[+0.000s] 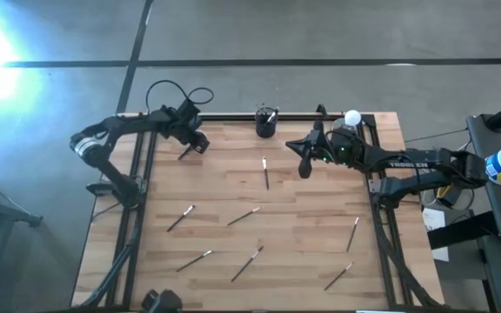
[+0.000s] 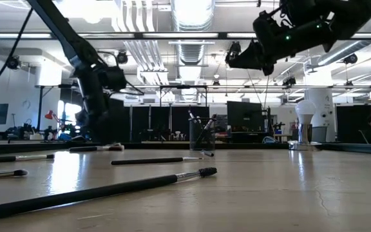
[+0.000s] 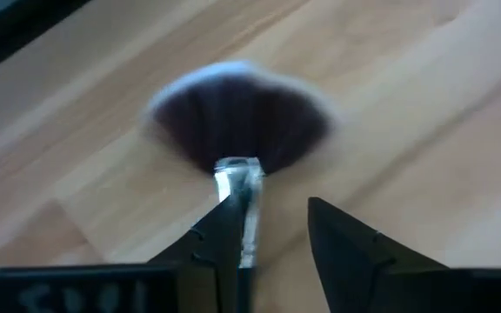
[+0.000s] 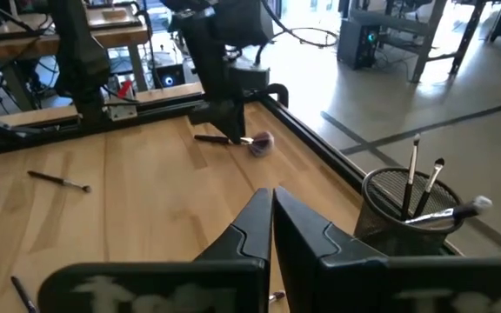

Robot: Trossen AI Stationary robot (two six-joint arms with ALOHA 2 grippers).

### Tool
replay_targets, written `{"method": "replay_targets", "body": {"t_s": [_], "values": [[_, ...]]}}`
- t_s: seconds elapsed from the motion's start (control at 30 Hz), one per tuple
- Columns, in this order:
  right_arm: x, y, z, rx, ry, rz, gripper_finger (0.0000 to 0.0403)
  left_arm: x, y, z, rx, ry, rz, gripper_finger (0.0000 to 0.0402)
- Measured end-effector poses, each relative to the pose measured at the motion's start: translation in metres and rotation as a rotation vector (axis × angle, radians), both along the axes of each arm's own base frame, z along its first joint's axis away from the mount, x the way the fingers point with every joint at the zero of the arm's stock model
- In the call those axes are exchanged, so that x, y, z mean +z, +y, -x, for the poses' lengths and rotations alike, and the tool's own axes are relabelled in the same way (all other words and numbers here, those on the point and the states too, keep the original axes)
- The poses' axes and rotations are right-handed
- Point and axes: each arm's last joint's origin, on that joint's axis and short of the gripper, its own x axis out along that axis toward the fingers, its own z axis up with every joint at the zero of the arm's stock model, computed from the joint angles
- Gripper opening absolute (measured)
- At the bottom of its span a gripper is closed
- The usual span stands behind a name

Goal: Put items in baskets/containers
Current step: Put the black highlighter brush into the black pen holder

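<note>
A fluffy round-headed brush (image 3: 237, 117) lies flat on the wooden table at its far left; the right wrist view also shows this brush (image 4: 259, 142). My left gripper (image 3: 272, 209) points steeply down over its handle, open, one finger close beside the silvery ferrule (image 3: 237, 174). The black cup (image 1: 266, 122) stands at the far edge, and several brushes (image 4: 424, 187) stick up out of it. My right gripper (image 4: 272, 204) hovers shut and empty, right of the cup. Several thin brushes (image 1: 243, 216) lie scattered on the table. My left gripper stands open over the fluffy brush, which lies flat on the table. The ferrule (image 3: 249, 196) runs along the inner side of one finger (image 3: 224, 239). I cannot tell whether that finger touches it.
A white ball on a small shiny dish (image 1: 352, 117) stands at the far right corner, behind my right arm. One brush (image 1: 266, 172) lies near the table's middle, in front of the cup. Others lie toward the near edge (image 1: 247, 263) and near right (image 1: 353, 233).
</note>
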Motion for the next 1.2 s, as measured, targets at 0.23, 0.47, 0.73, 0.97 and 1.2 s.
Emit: {"method": "replay_targets", "body": {"t_s": [0.23, 0.47, 0.73, 0.97, 1.2], "values": [[-0.003, -0.001, -0.003, 0.000, -0.006, 0.002, 0.0011, -0.014, 0.010, 0.001, 0.033, 0.041, -0.015, 0.0131], [-0.005, -0.001, -0.004, 0.000, -0.002, 0.001, 0.0011, -0.027, 0.015, 0.002, 0.026, 0.073, 0.014, 0.0107], [-0.006, -0.002, -0.004, 0.000, 0.002, 0.000, 0.0011, -0.018, 0.016, 0.001, 0.018, 0.031, -0.049, 0.0042], [-0.006, -0.002, -0.004, 0.001, 0.003, -0.001, 0.0011, 0.026, 0.000, 0.003, 0.039, -0.206, -0.223, 0.0002], [-0.006, -0.001, -0.004, 0.001, 0.001, -0.016, 0.0011, 0.045, -0.040, 0.005, -0.024, -0.578, -0.340, 0.0004]]}}
